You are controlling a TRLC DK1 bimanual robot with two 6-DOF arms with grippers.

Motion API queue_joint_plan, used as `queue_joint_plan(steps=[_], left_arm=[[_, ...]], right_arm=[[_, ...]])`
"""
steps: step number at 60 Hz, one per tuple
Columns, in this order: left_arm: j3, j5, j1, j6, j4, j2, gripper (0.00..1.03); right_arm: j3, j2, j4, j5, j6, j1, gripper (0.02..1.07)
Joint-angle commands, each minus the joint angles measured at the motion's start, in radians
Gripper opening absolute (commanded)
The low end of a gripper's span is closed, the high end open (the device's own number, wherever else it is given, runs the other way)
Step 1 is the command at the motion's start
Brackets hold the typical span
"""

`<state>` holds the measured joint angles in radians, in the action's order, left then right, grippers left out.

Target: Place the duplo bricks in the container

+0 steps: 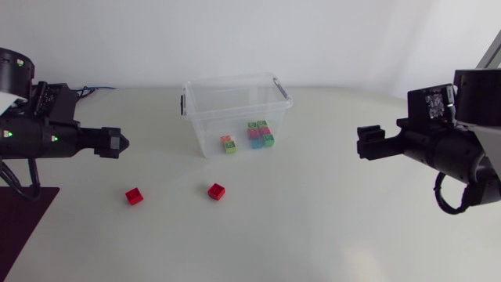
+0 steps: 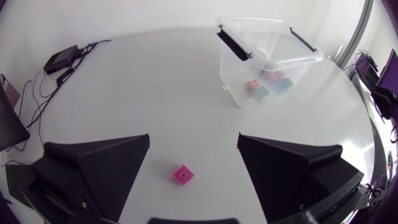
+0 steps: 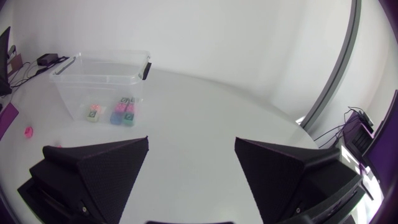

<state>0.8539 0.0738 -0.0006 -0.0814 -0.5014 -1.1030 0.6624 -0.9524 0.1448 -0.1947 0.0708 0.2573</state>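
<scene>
Container [image 1: 210, 125]: landmark for every entry below; clear thin-walled plastic tub, rectangular with rounded corners, dark clip handles at both short ends, no lid on.
Stowed bricks [image 1: 261, 135]: inside container, on its floor; small studded blocks of glossy hard plastic in green, pink, blue and orange, one cluster plus a lone pair beside it.
Nearer red brick [image 1: 216, 191]: on table [image 1: 329, 227], in front of container's front wall, apart from it; square, studded, glossy.
Farther red brick [image 1: 134, 196]: same make; well out from container toward left-arm side.
Left gripper [image 2: 193, 140]: level with container on its left side, well apart; broad matte wedge fingers spread wide, holding nothing; one loose brick on table below the gap.
Right gripper [image 3: 191, 142]: well apart on container's opposite side; fingers spread wide, nothing held.
Step in hand: likely lining up for pickup of a loose brick; two still outside container.
Next move, as judged: descent of left gripper over a red brick, square-on closure across its flat sides, lift above container rim.
</scene>
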Motion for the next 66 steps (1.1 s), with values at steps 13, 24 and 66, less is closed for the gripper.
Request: queue_joint_plan(steps=[13, 24, 66], left_arm=[[0.117, 0.007, 0.04, -0.353, -0.135, -0.319, 0.97], [0.043, 0.015, 0.093, -0.578, -0.042, -0.417, 0.98], [0.047, 0.15, 0.165, -1.043, -0.011, -0.679, 0.7]], right_arm=[[0.184, -0.309, 0.122, 0.06, -0.089, 0.094, 1.02], [0.307, -0.497, 0.268, 0.061, 0.067, 0.211, 1.02], [0.542, -0.939, 0.243, 0.253, 0.27, 0.372, 1.02]])
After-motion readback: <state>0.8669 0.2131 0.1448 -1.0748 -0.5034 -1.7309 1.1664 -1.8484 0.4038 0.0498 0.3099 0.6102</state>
